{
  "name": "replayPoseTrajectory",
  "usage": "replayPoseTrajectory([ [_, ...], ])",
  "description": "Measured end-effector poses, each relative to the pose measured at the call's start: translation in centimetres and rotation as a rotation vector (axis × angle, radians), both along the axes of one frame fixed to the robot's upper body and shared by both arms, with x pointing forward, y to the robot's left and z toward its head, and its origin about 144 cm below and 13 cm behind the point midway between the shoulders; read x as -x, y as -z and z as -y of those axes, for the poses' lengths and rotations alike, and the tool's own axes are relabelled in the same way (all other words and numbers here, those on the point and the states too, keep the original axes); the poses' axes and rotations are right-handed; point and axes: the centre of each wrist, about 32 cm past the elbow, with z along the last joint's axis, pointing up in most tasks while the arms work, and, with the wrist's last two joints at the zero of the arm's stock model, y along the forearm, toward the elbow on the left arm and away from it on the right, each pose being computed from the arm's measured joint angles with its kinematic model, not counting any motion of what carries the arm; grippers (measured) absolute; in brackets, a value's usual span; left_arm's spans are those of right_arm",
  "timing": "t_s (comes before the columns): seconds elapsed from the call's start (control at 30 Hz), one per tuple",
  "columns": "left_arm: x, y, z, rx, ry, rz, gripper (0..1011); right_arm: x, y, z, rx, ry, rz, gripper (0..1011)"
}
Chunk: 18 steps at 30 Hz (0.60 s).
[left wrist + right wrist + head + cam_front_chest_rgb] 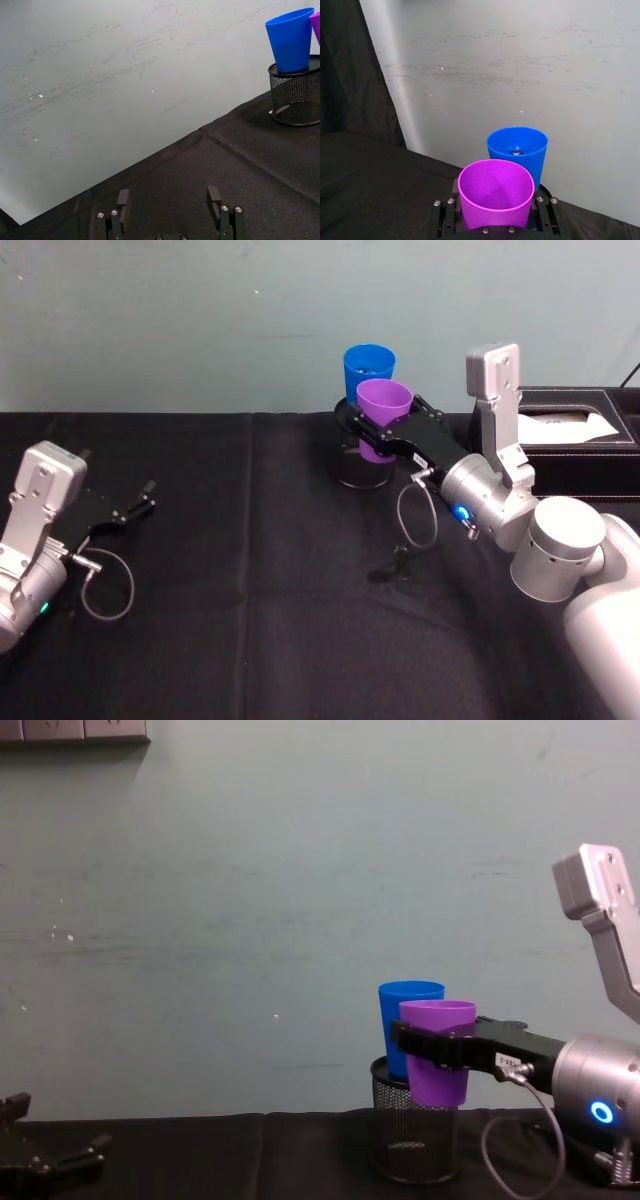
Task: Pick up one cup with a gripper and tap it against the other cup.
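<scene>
The right pincer (385,412) is clamped on the purple cup (385,405), one finger on each side of the cup just below the rim. It holds the cup upright and clear of the surface (250,570), toward the far edge and a little right of the middle. From the right wrist, the fingers (445,216) hug the cup's sides.

The blue cup (369,368) stands upright on top of a black mesh holder (360,465), which sits on the surface near the far edge. The purple cup hangs just beside the blue cup on the near side, with its rim slightly lower in the chest view. I cannot tell whether the two cups touch. The purple cup's base hangs in front of the holder's upper rim.

The left pincer (138,502) rests low by the left edge of the surface, well apart from the cups, with its fingers spread and nothing between them.
</scene>
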Motion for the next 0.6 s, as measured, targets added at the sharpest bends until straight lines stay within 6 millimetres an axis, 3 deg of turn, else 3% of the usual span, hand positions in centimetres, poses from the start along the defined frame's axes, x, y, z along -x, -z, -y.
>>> replayPoseTrajectory([
  [0.6,0.00,0.00,0.00,0.000,0.000,0.000,1000,-0.97,-0.54,-0.32,-0.021,-0.011,-0.018,729],
])
